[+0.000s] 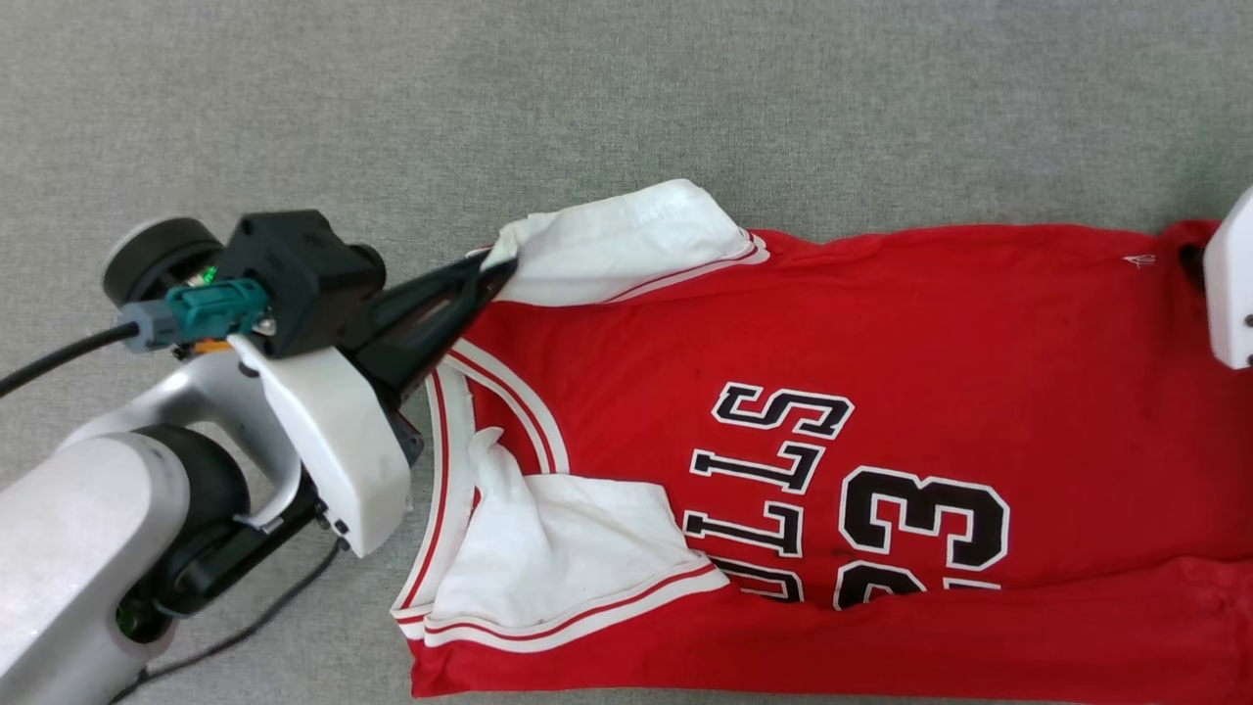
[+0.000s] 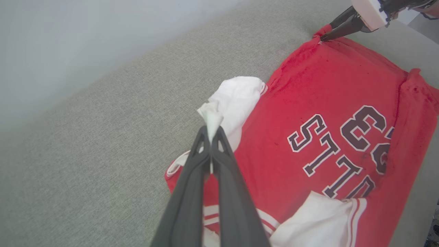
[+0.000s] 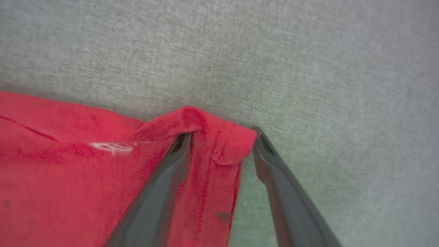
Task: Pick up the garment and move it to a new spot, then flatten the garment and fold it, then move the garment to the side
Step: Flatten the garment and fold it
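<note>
Two pincers are at the garment (image 1: 881, 323), one at each end of it. The left gripper (image 1: 494, 272) is clamped on the edge of a white sleeve (image 1: 626, 240). In the left wrist view a peak of white cloth stands up out of its meeting fingertips, and the rest of that sleeve lies bunched just beyond them. To the right of those fingers in that view, the red front spreads flat with its black, white-outlined letters and the number 23 (image 1: 925, 529). The second white sleeve (image 1: 578, 558) lies folded over the chest, down near the fingers' base and beside the striped neckline.

The right gripper (image 3: 223, 135) has its jaws apart, astride a corner of the red hem (image 3: 223, 147). The turned-over corner lies between its two fingers: one finger (image 3: 164, 185) runs against the red cloth, and the other (image 3: 284, 192) sits just off the cloth's edge, above the grey woven surface (image 3: 308, 51). Ahead of both tips is more of that grey surface. Whether the tips press the cloth I cannot tell.
</note>
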You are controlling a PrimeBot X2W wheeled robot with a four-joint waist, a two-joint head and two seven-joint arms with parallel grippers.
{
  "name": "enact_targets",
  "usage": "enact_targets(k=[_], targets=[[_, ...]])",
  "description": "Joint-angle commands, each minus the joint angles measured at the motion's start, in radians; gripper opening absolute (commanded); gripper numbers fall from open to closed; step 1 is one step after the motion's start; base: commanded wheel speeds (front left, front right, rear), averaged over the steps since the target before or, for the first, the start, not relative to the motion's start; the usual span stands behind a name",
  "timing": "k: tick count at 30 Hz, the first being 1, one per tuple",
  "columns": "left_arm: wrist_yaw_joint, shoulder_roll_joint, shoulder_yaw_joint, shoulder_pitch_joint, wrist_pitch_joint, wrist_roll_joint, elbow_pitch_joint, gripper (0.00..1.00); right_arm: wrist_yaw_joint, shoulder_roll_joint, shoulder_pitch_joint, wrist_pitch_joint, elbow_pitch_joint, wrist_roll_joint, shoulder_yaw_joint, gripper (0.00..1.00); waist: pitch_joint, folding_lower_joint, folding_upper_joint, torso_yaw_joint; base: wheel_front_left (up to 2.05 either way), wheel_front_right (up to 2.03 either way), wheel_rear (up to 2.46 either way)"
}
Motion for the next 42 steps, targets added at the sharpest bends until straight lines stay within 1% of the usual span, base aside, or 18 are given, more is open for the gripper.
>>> enact_targets(k=[1, 3, 6, 10, 13, 20, 28, 31, 33, 36, 40, 42], targets=[[0.005, -0.008, -0.003, 0.017, -0.015, -0.008, 0.007, 0.00, 0.000, 0.030, 0.046, 0.007, 0.066, 0.004, 0.040, 0.00, -0.011, 0.0001, 0.0000, -0.002, 0.00, 0.00, 0.00], [0.009, -0.007, -0.001, 0.019, -0.017, -0.005, 0.015, 0.00, 0.000, 0.025, 0.045, -0.003, 0.069, 0.004, 0.039, 0.00, -0.015, 0.0001, 0.0000, -0.004, 0.00, 0.00, 0.00], [0.015, -0.009, 0.002, 0.035, -0.039, 0.000, 0.040, 0.00, -0.001, 0.020, 0.035, -0.050, 0.069, 0.010, 0.031, 0.00, -0.042, 0.0001, 0.0000, -0.013, 0.00, 0.00, 0.00], [0.035, -0.003, 0.019, 0.066, -0.077, -0.011, 0.074, 0.00, 0.000, 0.034, 0.040, -0.126, 0.050, 0.047, 0.011, 0.00, -0.101, 0.0001, 0.0000, -0.032, 0.00, 0.00, 0.00], [0.052, 0.005, 0.026, 0.103, -0.102, -0.022, 0.091, 0.00, 0.000, 0.022, 0.068, -0.175, 0.020, 0.070, 0.019, 0.00, -0.152, 0.0001, 0.0000, -0.045, 0.00, 0.00, 0.00], [0.104, 0.043, 0.032, 0.224, -0.152, -0.057, 0.081, 0.00, 0.000, 0.007, 0.203, -0.267, -0.088, 0.124, -0.010, 0.00, -0.257, 0.0001, 0.0000, -0.066, 0.00, 0.00, 0.00], [0.172, 0.092, 0.017, 0.409, -0.206, -0.105, 0.029, 0.00, 0.000, 0.045, 0.436, -0.311, -0.225, 0.158, -0.072, 0.00, -0.328, 0.0001, 0.0000, -0.075, 0.00, 0.00, 0.00], [0.188, 0.108, 0.006, 0.478, -0.227, -0.128, 0.017, 0.00, 0.000, 0.048, 0.519, -0.312, -0.260, 0.156, -0.085, 0.00, -0.337, 0.0001, 0.0000, -0.076, 0.00, 0.00, 0.00], [0.189, 0.113, -0.012, 0.523, -0.232, -0.143, 0.014, 0.00, 0.000, 0.045, 0.566, -0.307, -0.277, 0.159, -0.084, 0.00, -0.339, 0.0001, 0.0000, -0.076, 0.00, 0.00, 0.00], [0.183, 0.123, -0.045, 0.571, -0.227, -0.138, 0.035, 0.00, 0.000, 0.025, 0.622, -0.300, -0.292, 0.154, -0.082, 0.00, -0.339, 0.0001, 0.0000, -0.076, 0.00, 0.00, 0.00], [0.158, 0.097, -0.089, 0.596, -0.221, -0.123, 0.097, 0.00, 0.000, -0.010, 0.661, -0.297, -0.288, 0.145, -0.051, 0.00, -0.331, 0.0001, 0.0000, -0.076, 0.00, 0.00, 0.00], [0.142, 0.073, -0.101, 0.593, -0.228, -0.130, 0.130, 0.00, 0.000, -0.022, 0.669, -0.305, -0.276, 0.149, -0.034, 0.00, -0.326, 0.0001, 0.0000, -0.076, 0.00, 0.00, 0.00]])
